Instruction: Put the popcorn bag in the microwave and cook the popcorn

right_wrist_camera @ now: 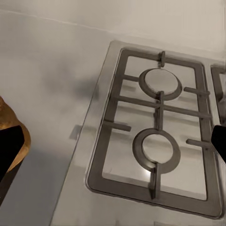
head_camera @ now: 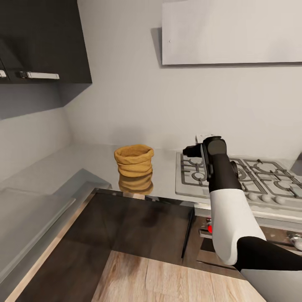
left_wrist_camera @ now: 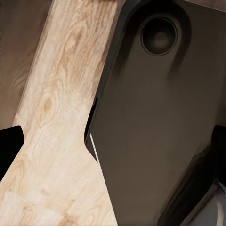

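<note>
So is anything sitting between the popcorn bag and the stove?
No. In the head view, just bare grey countertop separates the popcorn bag from the hob.

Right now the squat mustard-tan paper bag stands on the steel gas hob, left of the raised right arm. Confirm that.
Not quite: the squat mustard-tan paper bag stands on the glossy grey countertop, beside the steel gas hob, not on it. The head view shows this; it is left of the raised right arm.
</note>
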`<state>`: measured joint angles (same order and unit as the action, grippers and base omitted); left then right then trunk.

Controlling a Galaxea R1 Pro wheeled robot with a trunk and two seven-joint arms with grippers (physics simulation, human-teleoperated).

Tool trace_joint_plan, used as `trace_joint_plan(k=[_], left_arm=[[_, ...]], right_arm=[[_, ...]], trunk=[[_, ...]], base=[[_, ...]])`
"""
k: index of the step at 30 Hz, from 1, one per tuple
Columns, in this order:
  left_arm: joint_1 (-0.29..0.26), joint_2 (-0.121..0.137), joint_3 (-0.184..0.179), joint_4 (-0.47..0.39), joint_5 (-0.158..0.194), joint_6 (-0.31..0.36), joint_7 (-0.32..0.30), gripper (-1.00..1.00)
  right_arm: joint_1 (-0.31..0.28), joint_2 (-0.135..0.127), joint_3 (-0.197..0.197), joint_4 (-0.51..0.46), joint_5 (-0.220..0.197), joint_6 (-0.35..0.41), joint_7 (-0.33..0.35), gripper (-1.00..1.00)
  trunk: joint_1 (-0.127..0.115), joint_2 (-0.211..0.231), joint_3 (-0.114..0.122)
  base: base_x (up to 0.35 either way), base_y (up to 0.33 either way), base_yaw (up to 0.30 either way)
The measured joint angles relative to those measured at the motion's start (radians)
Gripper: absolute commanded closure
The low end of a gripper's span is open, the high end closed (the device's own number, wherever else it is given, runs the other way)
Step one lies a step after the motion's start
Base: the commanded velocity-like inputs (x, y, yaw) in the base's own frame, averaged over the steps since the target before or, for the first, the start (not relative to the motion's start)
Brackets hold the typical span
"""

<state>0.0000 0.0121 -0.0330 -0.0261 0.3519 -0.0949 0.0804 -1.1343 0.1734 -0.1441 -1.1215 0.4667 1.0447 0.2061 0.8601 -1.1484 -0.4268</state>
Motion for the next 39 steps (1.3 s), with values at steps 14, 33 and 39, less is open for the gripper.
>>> trace_joint_plan(k=[14,33,39], left_arm=[[0.0,0.0,0.004,0.001,0.002,0.0,0.0,-1.0],[0.0,-0.004,0.003,-0.001,0.002,0.0,0.0,-1.0],[0.0,-0.004,0.003,-0.001,0.0,0.0,0.0,-1.0]], right_arm=[[0.001,0.0,0.001,-0.03,-0.001,0.0,0.001,-1.0],[0.0,0.0,0.006,-0.056,0.003,0.0,-0.002,-1.0],[0.001,0.0,0.007,-0.079,0.002,0.0,-0.001,-1.0]], trunk=[[0.0,0.0,0.0],[0.0,0.0,0.0],[0.0,0.0,0.0]], base=[[0.0,0.0,0.103],[0.0,0.0,0.268],[0.0,0.0,0.036]])
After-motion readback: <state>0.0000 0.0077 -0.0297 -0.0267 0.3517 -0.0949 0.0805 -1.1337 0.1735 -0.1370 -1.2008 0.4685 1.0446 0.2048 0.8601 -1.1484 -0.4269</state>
